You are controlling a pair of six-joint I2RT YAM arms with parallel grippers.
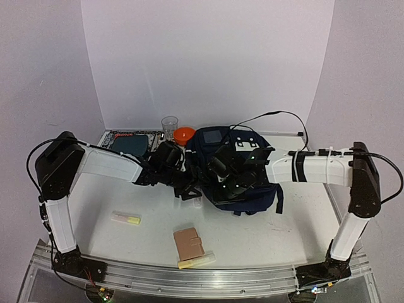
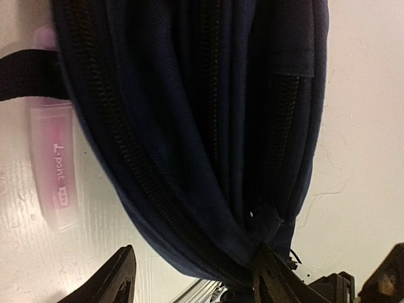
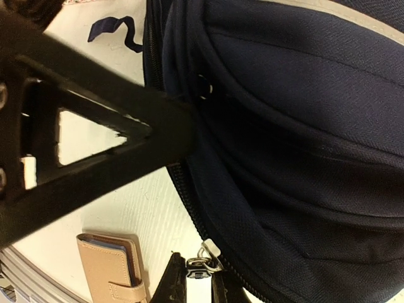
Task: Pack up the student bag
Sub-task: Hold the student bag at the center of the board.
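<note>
student bag (image 1: 205,148) just ahead of left gripper (image 2: 194,265), jaws spread; right gripper (image 3: 197,279) apparently pinches its zipper pull (image 3: 198,269).

We see the bag (image 1: 240,173) filling the table's (image 1: 284,233) middle, both arms meeting at its left side: the left gripper (image 2: 192,281), jaws apart round a bag corner, just beside the right gripper (image 3: 197,281), pinched on a zip pull (image 3: 197,268). A pink marker (image 2: 57,170) lies beside the bag. Back left, a cup (image 1: 170,125), orange bowl (image 1: 184,134) and dark pouch (image 1: 131,145) block the way. Open tabletop lies front right, and front left between a yellow marker (image 1: 125,218) and the wallet (image 1: 188,243).
</note>
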